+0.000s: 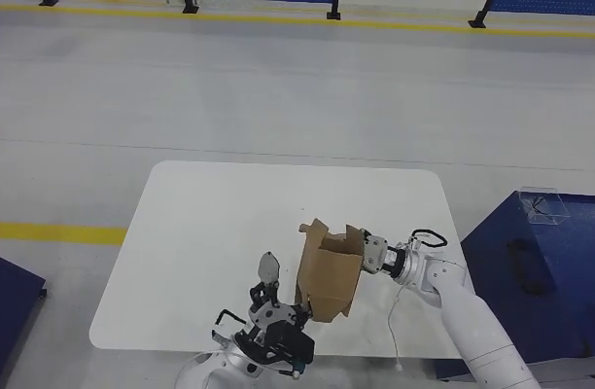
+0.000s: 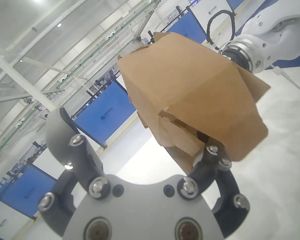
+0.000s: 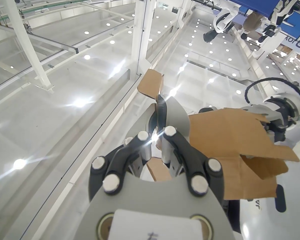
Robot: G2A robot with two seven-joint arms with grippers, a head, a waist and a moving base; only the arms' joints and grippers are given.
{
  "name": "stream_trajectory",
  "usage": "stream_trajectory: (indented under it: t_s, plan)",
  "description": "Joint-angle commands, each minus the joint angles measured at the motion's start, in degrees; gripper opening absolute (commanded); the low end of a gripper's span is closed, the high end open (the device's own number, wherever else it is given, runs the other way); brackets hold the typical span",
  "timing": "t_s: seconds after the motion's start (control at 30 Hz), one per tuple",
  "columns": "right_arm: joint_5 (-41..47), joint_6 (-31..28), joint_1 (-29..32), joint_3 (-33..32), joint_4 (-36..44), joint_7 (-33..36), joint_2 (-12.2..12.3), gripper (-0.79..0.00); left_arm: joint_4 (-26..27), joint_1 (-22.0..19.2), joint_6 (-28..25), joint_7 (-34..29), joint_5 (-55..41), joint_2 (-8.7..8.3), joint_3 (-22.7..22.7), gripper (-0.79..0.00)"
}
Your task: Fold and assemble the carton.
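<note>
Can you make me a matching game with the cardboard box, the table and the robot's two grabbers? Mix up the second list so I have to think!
Things:
1. carton
2. table
3. left gripper
4. right gripper

Descriptions:
A. open, fingers spread wide
B. white and flat
C. shut, pinching cardboard
D. brown, partly folded

Right pairs: 1-D, 2-B, 3-A, 4-C.
</note>
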State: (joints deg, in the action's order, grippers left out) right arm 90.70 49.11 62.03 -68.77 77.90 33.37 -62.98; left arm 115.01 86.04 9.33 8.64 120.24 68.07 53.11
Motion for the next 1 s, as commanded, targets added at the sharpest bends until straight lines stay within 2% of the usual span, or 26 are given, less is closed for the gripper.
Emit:
stream_trajectory:
  t_s: [0.0, 0.03, 0.07, 0.1, 0.13, 0.17, 0.2, 0.23, 0.27, 0.7, 0.73, 0.77, 0.97]
  plan:
    - [0.3, 0.7, 0.2, 0.0, 0.0, 0.2, 0.0, -0.785, 0.1, -0.3, -0.4, 0.2, -1.0, 0.14, 0.0, -0.003]
    - [0.4, 0.9, 0.2, 0.0, 0.0, 0.2, 0.0, -0.785, 0.1, -0.4, -0.7, 0.5, -1.5, 0.20, 0.1, -0.074]
    - [0.4, 0.9, 0.3, -0.1, 0.0, 0.1, 0.0, -0.785, 0.2, -0.5, -0.6, 0.5, -1.7, 0.25, 0.2, -0.268]
    - [0.4, 0.9, 0.3, 0.0, 0.0, 0.1, 0.0, -0.785, 0.2, -0.5, -0.6, 0.6, -1.8, 0.29, 0.3, -0.296]
    - [0.4, 0.9, 0.4, 0.0, 0.0, 0.1, -0.1, -0.785, 0.4, -0.4, -0.6, 1.0, -2.2, 0.34, 0.3, -0.403]
    - [0.4, 1.0, 0.5, -0.1, 0.1, 0.0, -0.1, -0.785, 0.4, -0.3, -0.6, 1.3, -2.4, 0.38, 0.4, -0.440]
    - [0.4, 1.0, 0.6, -0.1, 0.1, 0.0, -0.1, -0.785, 0.3, -0.2, -0.7, 1.4, -2.7, 0.40, 0.5, -0.529]
    - [0.3, 0.9, 0.7, -0.1, 0.2, 0.0, -0.1, -0.785, 0.3, -0.2, -1.2, 1.4, -2.8, 0.42, 0.5, -0.674]
    - [0.1, 0.8, 0.8, -0.2, 0.5, 0.0, -0.1, -0.785, 0.3, -0.1, -1.4, 1.3, -2.8, 0.43, 0.7, -0.785]
    - [-2.6, 0.7, 1.2, -0.2, 0.8, 1.5, 0.0, -0.785, 1.0, 0.8, -1.7, 3.3, -3.9, 0.82, 1.2, -0.785]
    - [-2.6, 0.7, 1.2, -0.2, 0.8, 1.5, 0.0, -0.656, 1.0, 0.8, -1.8, 3.4, -3.9, 0.85, 1.2, -0.785]
    - [-2.6, 0.7, 1.2, -0.2, 0.8, 1.5, 0.0, 0.000, 1.1, 0.8, -2.1, 3.3, -4.2, 0.89, 1.2, -0.785]
    - [-2.6, 0.7, 1.2, -0.2, 0.8, 1.5, 0.0, 0.000, 1.2, 0.7, -2.8, 3.4, -4.9, 0.93, 1.2, -0.785]
